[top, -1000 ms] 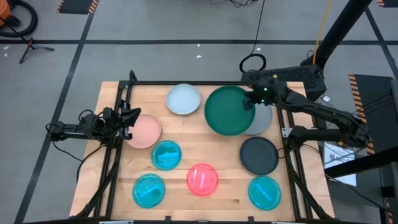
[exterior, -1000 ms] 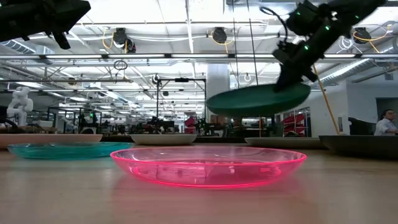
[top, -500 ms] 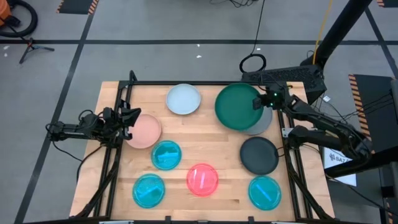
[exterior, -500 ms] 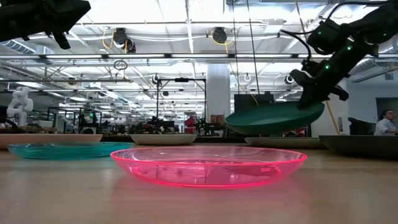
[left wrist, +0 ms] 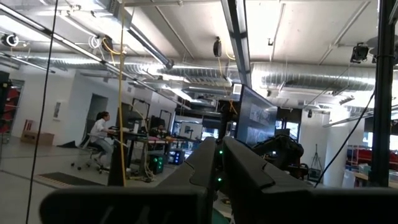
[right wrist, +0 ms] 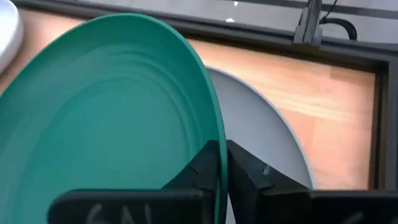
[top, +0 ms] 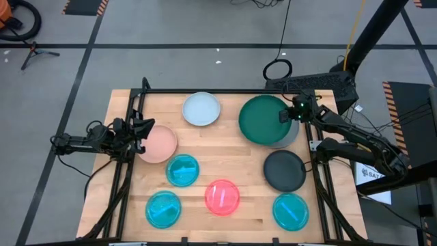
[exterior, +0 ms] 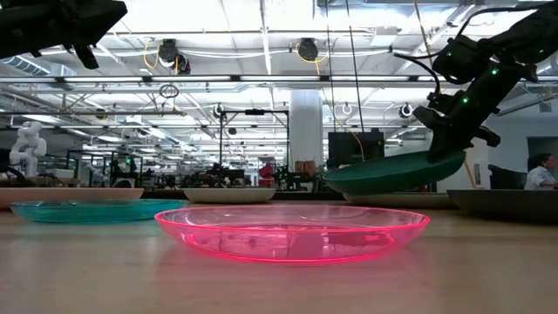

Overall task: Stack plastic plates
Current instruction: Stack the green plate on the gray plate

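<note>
Right gripper pinches the dark green plate by its rim, tilted over the grey plate near the table's far right corner. Left gripper sits at the left edge above the peach plate; can't tell its grip.

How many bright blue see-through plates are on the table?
3. One blue plate sits mid-table left of the pink one, one at the front left, one at the front right. None looks hidden.
</note>
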`<state>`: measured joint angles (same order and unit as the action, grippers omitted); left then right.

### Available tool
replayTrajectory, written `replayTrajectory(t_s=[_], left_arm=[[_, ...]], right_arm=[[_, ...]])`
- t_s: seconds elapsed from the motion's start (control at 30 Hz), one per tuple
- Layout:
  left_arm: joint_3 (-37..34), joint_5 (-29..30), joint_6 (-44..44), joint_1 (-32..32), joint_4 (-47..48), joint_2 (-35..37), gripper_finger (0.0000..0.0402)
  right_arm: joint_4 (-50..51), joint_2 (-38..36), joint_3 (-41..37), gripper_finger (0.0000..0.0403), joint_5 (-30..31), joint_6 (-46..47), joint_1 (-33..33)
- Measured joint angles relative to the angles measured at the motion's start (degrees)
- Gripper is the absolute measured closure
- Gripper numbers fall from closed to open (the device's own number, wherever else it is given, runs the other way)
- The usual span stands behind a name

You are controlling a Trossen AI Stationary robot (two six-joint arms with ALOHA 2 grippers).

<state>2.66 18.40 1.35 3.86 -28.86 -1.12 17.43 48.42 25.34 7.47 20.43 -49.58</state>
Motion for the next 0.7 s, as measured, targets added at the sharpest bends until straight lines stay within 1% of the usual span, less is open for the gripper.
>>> replayTrajectory(t_s=[0.3, 0.47, 0.63, 0.7], left_arm=[[0.00, 0.00, -0.03, 0.00, 0.01, 0.01, 0.0366], [0.00, -0.01, -0.07, 0.00, 0.00, 0.01, 0.0366], [0.00, 0.01, -0.03, -0.02, -0.02, 0.01, 0.0366], [0.00, 0.01, 0.34, -0.02, -0.03, 0.00, 0.0366]], right_arm=[[1.01, 0.00, 0.00, 0.0330, 0.28, -0.09, 0.00], [0.83, -0.02, 0.00, 0.0311, -0.18, 0.16, 0.09], [-0.25, -0.01, 0.01, 0.0310, -5.39, 3.22, 2.10], [-0.71, 0.15, 0.00, 0.0314, -6.15, 4.76, 3.82]])
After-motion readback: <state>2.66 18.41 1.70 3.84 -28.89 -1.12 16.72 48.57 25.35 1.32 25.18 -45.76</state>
